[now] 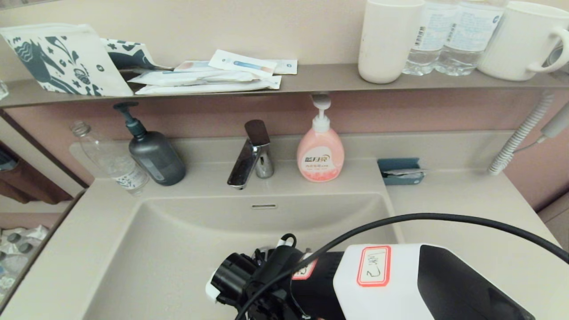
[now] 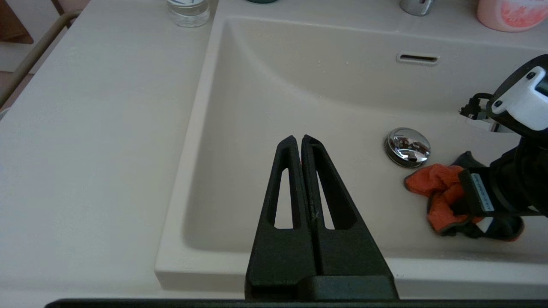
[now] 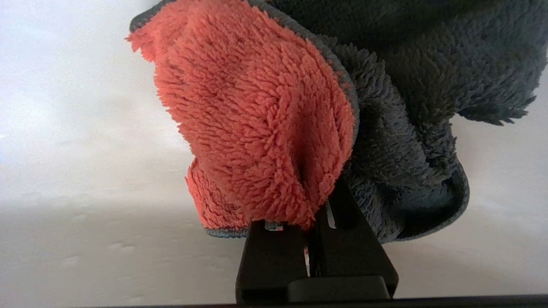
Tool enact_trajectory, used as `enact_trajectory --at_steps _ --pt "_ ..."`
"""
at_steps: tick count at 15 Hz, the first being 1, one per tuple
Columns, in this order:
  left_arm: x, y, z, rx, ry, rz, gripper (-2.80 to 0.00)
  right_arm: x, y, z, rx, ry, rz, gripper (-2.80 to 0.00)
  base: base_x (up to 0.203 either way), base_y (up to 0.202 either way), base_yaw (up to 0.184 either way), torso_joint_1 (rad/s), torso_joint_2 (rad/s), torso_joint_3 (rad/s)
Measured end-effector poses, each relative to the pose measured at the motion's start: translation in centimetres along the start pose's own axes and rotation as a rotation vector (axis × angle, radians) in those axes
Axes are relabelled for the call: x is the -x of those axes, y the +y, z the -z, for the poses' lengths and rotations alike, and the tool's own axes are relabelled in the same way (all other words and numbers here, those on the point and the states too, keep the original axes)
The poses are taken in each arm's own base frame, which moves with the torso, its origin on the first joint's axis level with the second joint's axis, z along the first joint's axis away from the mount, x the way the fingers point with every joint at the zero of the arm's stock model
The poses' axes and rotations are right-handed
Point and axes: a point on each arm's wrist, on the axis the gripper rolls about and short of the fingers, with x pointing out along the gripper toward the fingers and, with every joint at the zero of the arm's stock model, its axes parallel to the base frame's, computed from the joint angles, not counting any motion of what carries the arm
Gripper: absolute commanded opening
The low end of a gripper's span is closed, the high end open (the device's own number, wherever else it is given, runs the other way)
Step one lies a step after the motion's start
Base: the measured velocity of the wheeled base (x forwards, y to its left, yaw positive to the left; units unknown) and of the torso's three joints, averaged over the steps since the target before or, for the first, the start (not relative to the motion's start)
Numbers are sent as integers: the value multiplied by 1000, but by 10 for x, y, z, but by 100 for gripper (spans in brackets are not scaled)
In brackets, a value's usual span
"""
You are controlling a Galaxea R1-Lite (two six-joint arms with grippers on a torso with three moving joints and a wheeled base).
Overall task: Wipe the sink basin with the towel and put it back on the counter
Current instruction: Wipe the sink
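Down in the basin (image 2: 299,98), right gripper (image 3: 314,214) pinches the towel (image 2: 436,192) beside the drain (image 2: 407,146) for wiping; left gripper (image 2: 301,143) idles, jaws pressed together.

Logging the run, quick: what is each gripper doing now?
Left gripper: shut, empty, above the basin.
Right gripper: shut on the towel, down in the basin.

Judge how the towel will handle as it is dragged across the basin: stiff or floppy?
Likely floppy: the towel bunches and folds around the right tool. Its fluffy pile suggests lightness. It may trail or snag near the drain plug.
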Motion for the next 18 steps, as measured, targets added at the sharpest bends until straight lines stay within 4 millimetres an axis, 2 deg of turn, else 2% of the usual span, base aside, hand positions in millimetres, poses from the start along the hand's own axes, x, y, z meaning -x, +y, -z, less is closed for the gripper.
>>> enact_trajectory --at_steps 11,18 --pt "0 0 0 0 0 0 -280 14 24 -11 -49 -43 -285 -280 0 0 0 0 0 0" --pt "0 0 0 -1 0 0 -280 23 25 -14 -52 -54 -312 -280 0 0 0 0 0 0"
